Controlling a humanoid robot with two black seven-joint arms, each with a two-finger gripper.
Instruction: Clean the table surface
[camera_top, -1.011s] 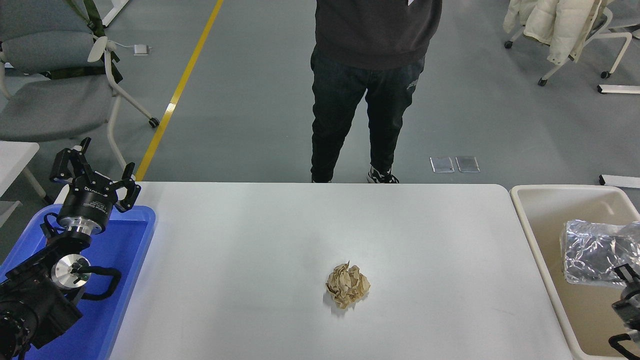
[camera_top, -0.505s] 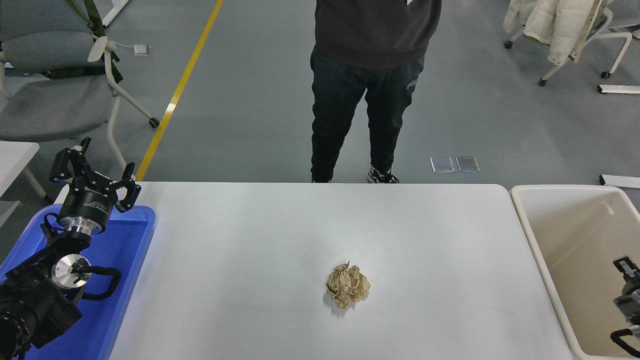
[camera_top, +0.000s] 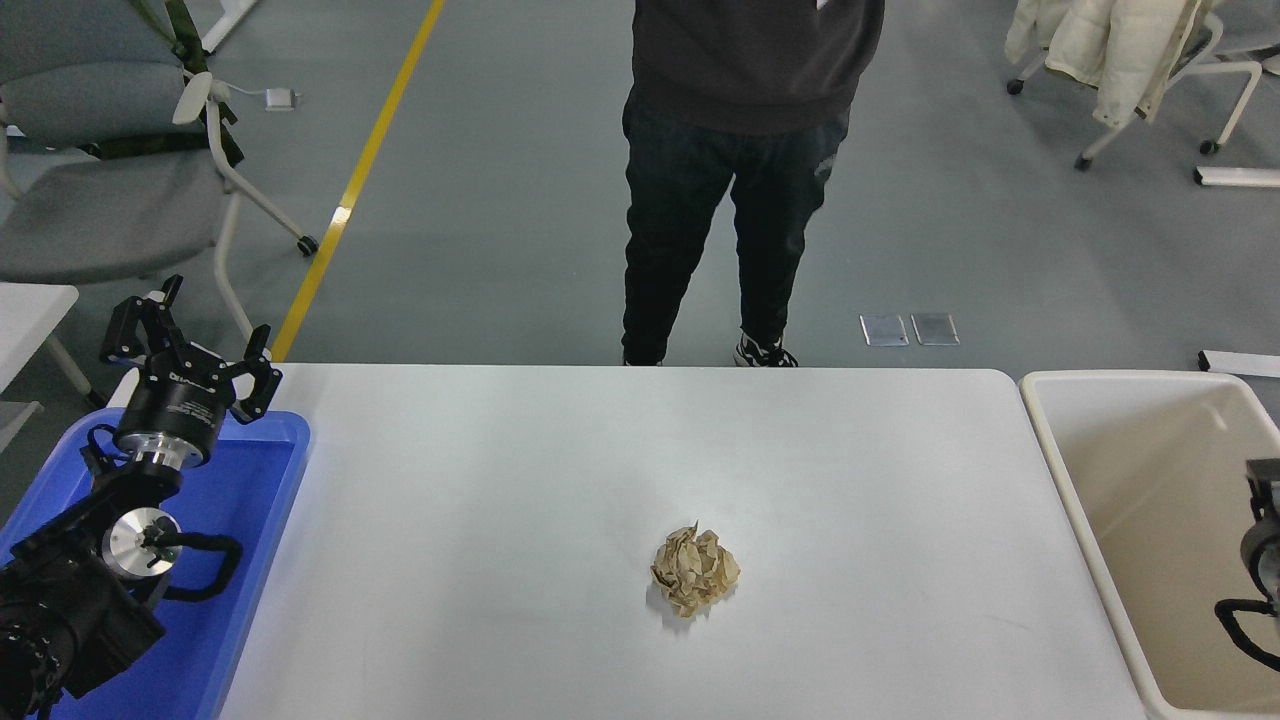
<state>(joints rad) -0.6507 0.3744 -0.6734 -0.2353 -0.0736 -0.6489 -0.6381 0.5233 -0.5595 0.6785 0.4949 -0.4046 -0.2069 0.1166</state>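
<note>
At the lower left of the frame the left arm is matte black, with a polished silver ring below the wrist, a round silver cap with screws on a joint, and looping black cables. Its hand has black, linked fingers and small white lettering on the drum. At the right edge, a sliver of the right arm shows black housing and a curling black cable.

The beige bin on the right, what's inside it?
The beige bin shows only its bare floor and walls. The right arm covers a patch at its right edge, so anything behind that stays hidden.
</note>
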